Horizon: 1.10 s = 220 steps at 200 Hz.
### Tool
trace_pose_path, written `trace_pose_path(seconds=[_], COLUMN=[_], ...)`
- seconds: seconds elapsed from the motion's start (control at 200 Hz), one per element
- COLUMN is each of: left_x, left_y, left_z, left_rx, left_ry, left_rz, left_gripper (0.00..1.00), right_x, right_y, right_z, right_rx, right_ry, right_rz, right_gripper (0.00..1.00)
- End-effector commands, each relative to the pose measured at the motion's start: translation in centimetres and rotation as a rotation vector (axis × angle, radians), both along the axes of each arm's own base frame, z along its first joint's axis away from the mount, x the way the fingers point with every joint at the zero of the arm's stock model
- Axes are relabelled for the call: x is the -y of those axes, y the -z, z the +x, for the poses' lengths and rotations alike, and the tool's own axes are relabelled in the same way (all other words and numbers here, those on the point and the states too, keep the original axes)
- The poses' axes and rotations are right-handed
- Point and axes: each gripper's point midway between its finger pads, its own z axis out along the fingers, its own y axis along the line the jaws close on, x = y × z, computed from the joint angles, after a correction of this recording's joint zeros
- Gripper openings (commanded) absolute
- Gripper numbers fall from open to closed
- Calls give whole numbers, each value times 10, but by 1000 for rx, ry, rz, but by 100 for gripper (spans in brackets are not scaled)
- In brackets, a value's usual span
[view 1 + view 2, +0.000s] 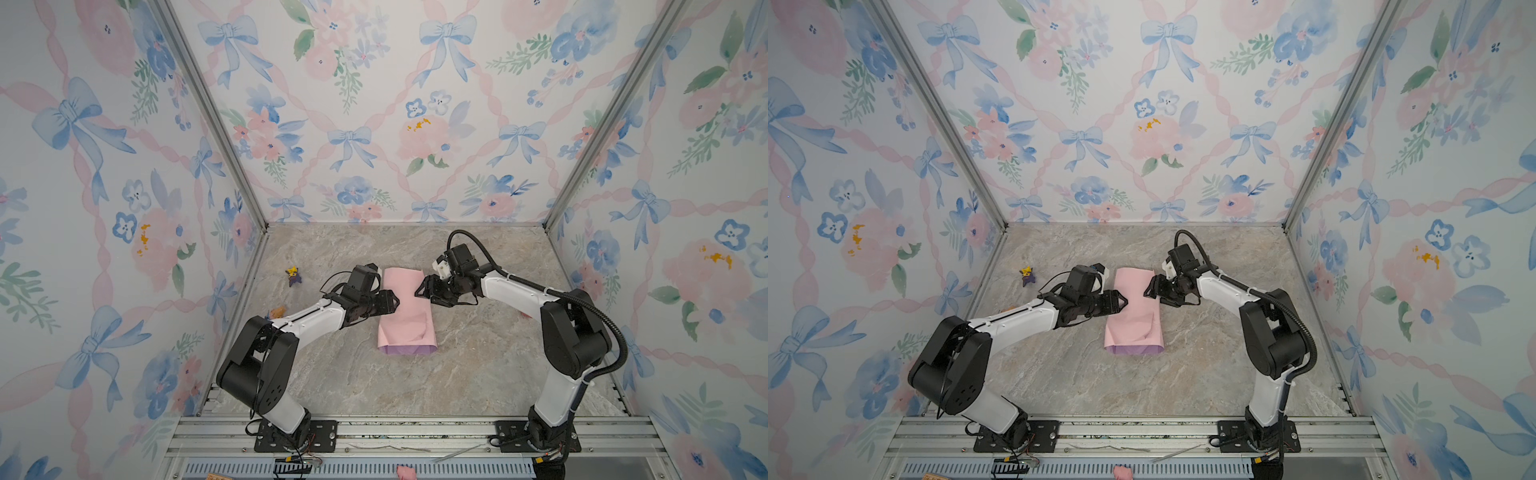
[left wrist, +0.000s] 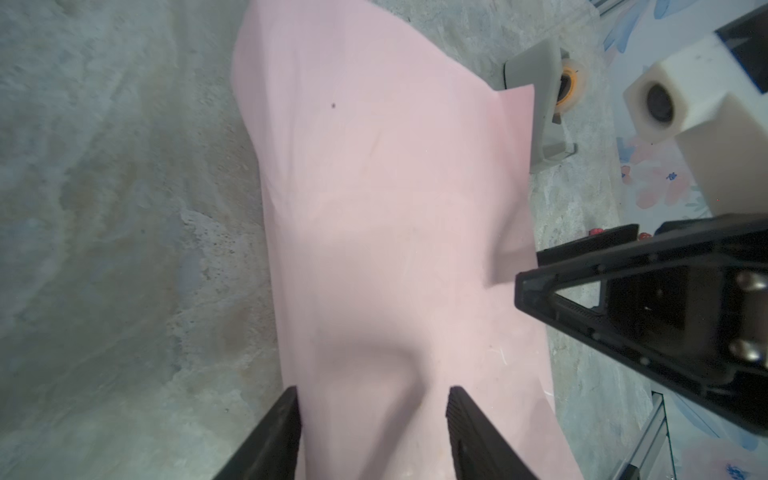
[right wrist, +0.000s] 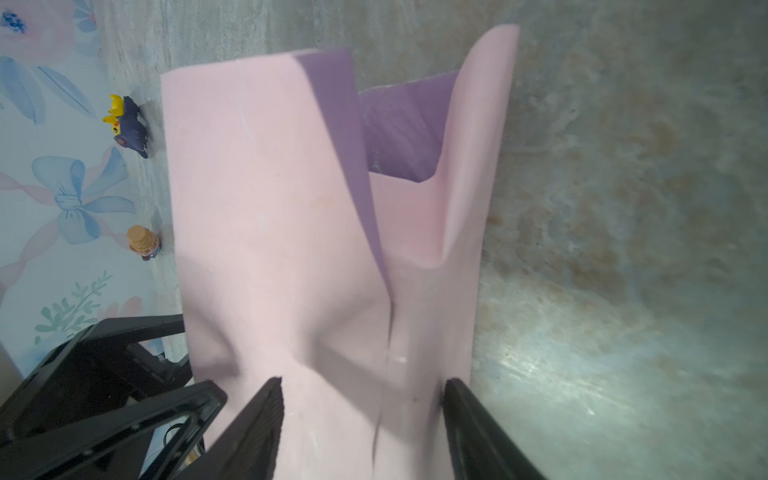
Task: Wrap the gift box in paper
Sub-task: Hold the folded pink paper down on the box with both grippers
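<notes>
The paper (image 1: 405,316) (image 1: 1133,316) lies mid-table, folded into a long bundle with the pale pink face outward. Its lilac face shows at the near open end (image 1: 405,350) and inside the loose overlap (image 3: 399,124). The gift box is hidden under the paper. My left gripper (image 1: 397,303) (image 1: 1125,301) is at the bundle's left edge, open, its fingers spread over the pink surface (image 2: 374,399). My right gripper (image 1: 417,291) (image 1: 1147,289) faces it from the right edge, a little farther back. It is open too, its fingers astride the overlap seam (image 3: 363,388).
A grey tape dispenser (image 2: 536,104) stands to the right of the paper, by its far right corner. A small purple-and-yellow toy (image 1: 294,275) (image 3: 126,124) and an orange one (image 1: 277,311) (image 3: 143,241) sit by the left wall. A pink object (image 1: 405,471) lies on the front rail.
</notes>
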Motion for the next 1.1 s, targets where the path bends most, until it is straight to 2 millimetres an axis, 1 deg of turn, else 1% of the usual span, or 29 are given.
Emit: trace_pose_path(seconds=[0.0,0.105,0.18,0.255,0.34,0.385,0.445,0.49,0.565,0.64,0.71,0.77,0.82,0.89,0.925,1.01,1.095], left_x=[6,12,16,16,11,8,5,4,3,3,4,6,8,5,3,-4,-9], left_y=[-1,-1,-2,1,10,14,18,21,22,22,18,12,4,-7,-12,-17,-13], left_z=[4,3,3,4,2,1,0,-2,-3,-3,-1,1,3,8,10,14,15], left_rx=[-4,-5,-5,0,-7,-10,-13,-17,-18,-17,-9,3,10,17,27,35,31], left_ry=[-20,-14,-14,-18,-29,-33,-33,-34,-31,-29,-28,-24,-29,-48,-59,-82,-98], left_rz=[-7,-6,-10,6,36,49,67,74,78,76,72,60,39,8,-2,-18,-26], left_gripper=[58,58,58,56,52,51,51,51,51,51,52,54,57,60,60,61,60], right_x=[-4,-8,-10,-5,3,6,12,15,16,9,3,-1,-1,2,3,5,5], right_y=[-12,-10,-6,0,3,1,-3,-5,-4,1,7,12,15,18,19,18,18], right_z=[-5,-7,-8,-8,-9,-10,-11,-11,-12,-15,-16,-16,-16,-16,-17,-17,-17], right_rx=[-3,-12,-15,-21,-22,-19,-16,-20,-38,-66,-75,-79,-82,-82,-83,-80,-79], right_ry=[4,4,0,7,10,10,10,11,5,-15,-31,-38,-38,-31,-30,-21,-17], right_rz=[42,41,25,-28,-71,-83,-95,-96,-90,-78,-75,-74,-76,-85,-90,-88,-84], right_gripper=[65,64,59,54,53,55,63,66,68,67,63,54,47,40,38,34,33])
